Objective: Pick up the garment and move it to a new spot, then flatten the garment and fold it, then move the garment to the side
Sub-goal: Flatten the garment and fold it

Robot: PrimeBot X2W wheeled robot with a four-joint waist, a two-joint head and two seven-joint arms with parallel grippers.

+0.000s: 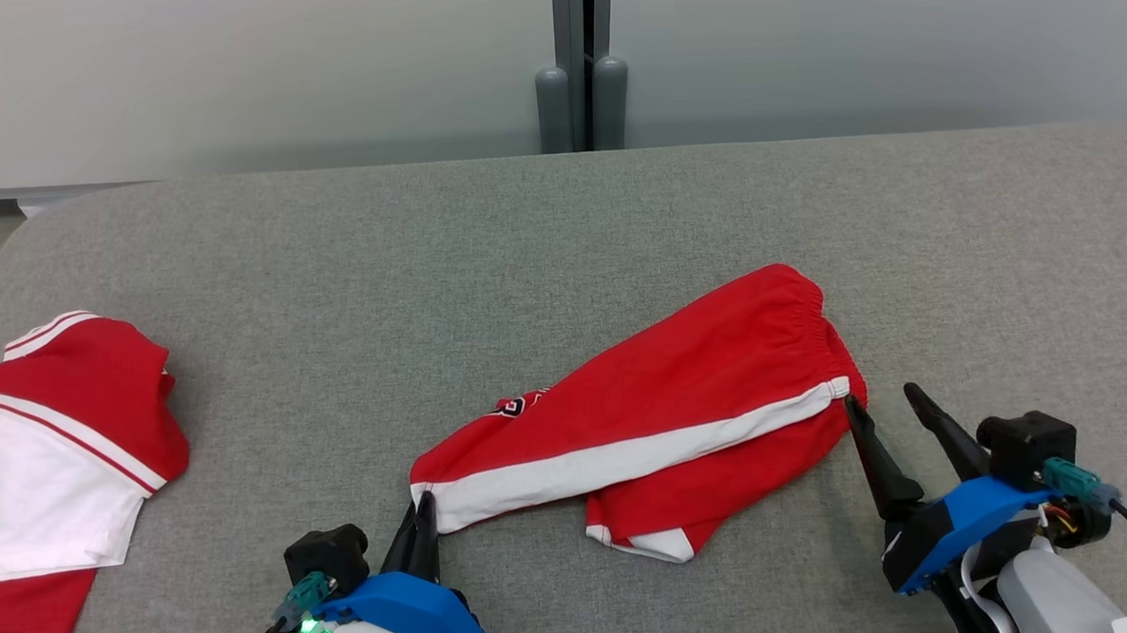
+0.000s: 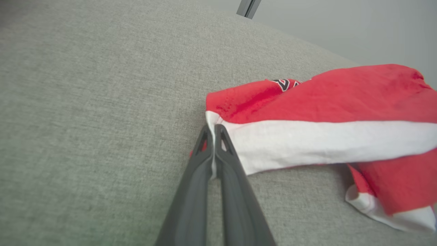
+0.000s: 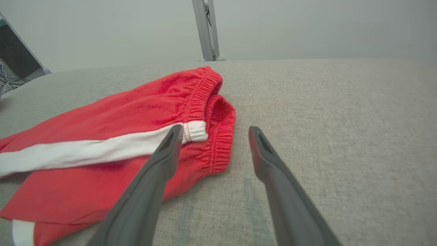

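Note:
The garment (image 1: pixel 662 398) is a pair of red shorts with a white side stripe, lying folded lengthwise across the middle of the grey table. My left gripper (image 1: pixel 423 501) is shut on the white hem corner of a leg at the garment's left end; the left wrist view shows its tips (image 2: pixel 213 129) pinching the edge of the garment (image 2: pixel 324 112). My right gripper (image 1: pixel 879 396) stands open by the elastic waistband at the right end. In the right wrist view its fingers (image 3: pixel 215 131) straddle the waistband corner of the garment (image 3: pixel 136 116), the left finger (image 3: pixel 167 153) over the cloth.
A second red and white piece of clothing (image 1: pixel 47 463) lies at the table's left edge. The grey fabric-covered table (image 1: pixel 559 221) runs back to a pale wall with a grey post (image 1: pixel 581 68). Bare surface lies behind and to the right of the shorts.

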